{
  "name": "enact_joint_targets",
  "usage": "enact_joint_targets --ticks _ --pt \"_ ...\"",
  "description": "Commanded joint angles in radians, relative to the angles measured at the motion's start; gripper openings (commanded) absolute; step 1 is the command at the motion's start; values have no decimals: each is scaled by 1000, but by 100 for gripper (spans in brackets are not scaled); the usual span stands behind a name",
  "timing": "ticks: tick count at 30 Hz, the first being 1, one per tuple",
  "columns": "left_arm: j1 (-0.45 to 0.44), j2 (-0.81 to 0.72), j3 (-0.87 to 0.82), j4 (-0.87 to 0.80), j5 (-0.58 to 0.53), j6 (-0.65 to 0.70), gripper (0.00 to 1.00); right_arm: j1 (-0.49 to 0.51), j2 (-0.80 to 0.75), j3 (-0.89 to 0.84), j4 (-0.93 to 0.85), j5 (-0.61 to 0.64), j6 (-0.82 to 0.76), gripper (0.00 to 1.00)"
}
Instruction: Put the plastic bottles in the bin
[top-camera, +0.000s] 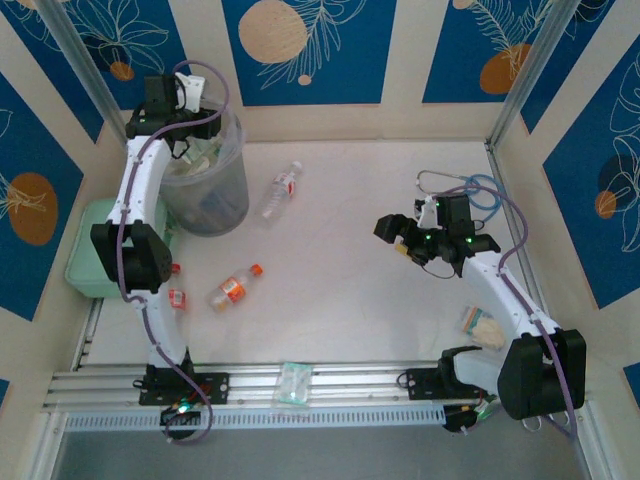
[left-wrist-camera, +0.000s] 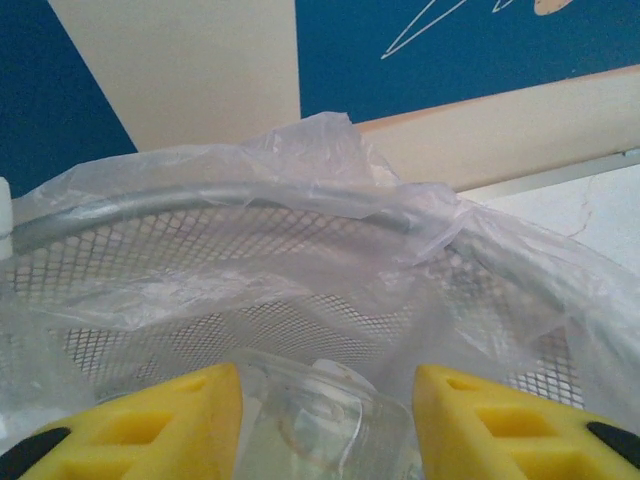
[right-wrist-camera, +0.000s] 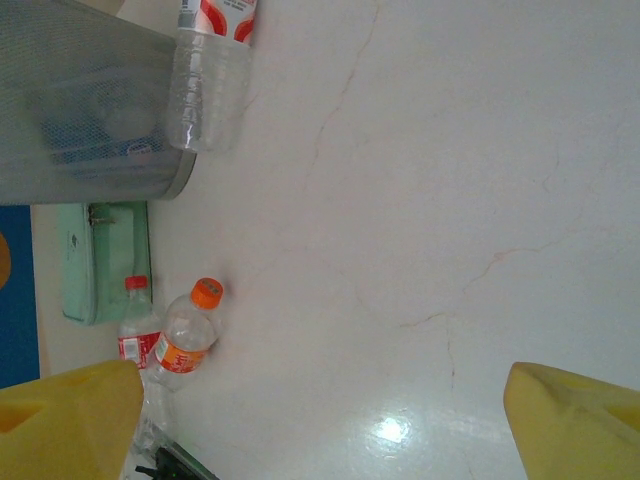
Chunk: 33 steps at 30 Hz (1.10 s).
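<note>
The left gripper (left-wrist-camera: 328, 395) hung over the bin (left-wrist-camera: 200, 205), at the back left of the table (top-camera: 350, 290), and it was opening to let a clear bottle (left-wrist-camera: 325, 430) go. The right gripper (top-camera: 402, 236) stood wide open and held nothing. An orange-capped bottle (top-camera: 235, 288) and a red-labelled bottle (top-camera: 282, 190) lay on the table beside the bin
</note>
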Motion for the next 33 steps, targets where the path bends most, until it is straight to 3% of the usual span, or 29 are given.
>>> enact_joint_targets --ticks 1,9,20,24,33 --pt "-39 66 7 -130 91 -53 48 6 5 25 -3 9 -9 93" --pt "-114 106 69 -119 128 -98 49 1 -14 24 -25 31 -20 93" --pt "-130 78 79 -84 130 -147 51 -14 -40 12 -45 37 -37 93" --pt "-136 74 124 -103 129 -155 62 -17 -34 10 -26 17 -26 93" --pt "-133 22 335 -238 -11 -62 86 -24 -63 15 -56 18 -41 93"
